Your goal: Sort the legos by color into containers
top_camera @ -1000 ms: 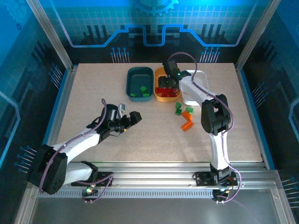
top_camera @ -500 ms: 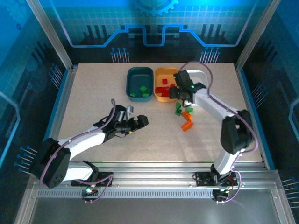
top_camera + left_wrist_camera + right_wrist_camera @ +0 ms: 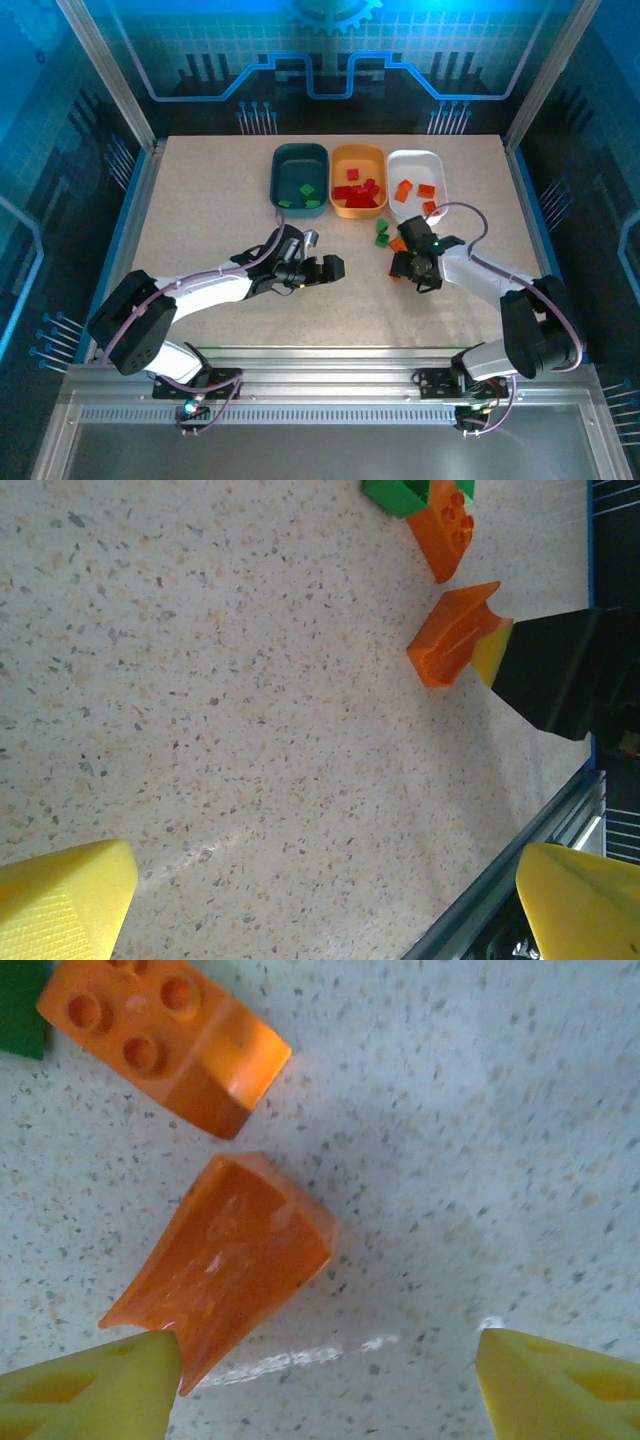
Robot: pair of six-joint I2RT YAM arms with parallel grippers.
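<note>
Three trays stand in a row at the back: the dark teal tray point(image 3: 284, 165) with green legos, the orange tray point(image 3: 358, 210) with red legos, and the white tray point(image 3: 418, 160) with orange legos. Loose on the table lie green legos point(image 3: 382, 234) and orange ones. My right gripper point(image 3: 402, 268) point(image 3: 320, 1390) is open, low over a smooth orange lego point(image 3: 225, 1260); its left fingertip point(image 3: 90, 1390) touches that brick's end. A studded orange lego point(image 3: 165, 1035) point(image 3: 450, 520) lies just beyond. My left gripper point(image 3: 335, 268) point(image 3: 320, 900) is open over bare table, left of the same smooth orange lego point(image 3: 452, 635).
The two grippers are close together at mid-table; the right one's black finger point(image 3: 560, 670) shows in the left wrist view. A green lego point(image 3: 405, 492) touches the studded orange one. The table's near rail point(image 3: 520, 880) runs well in front of the left gripper.
My right arm swung from over the orange tray down to the loose legos on the table. My left gripper slid right toward the middle of the table.
</note>
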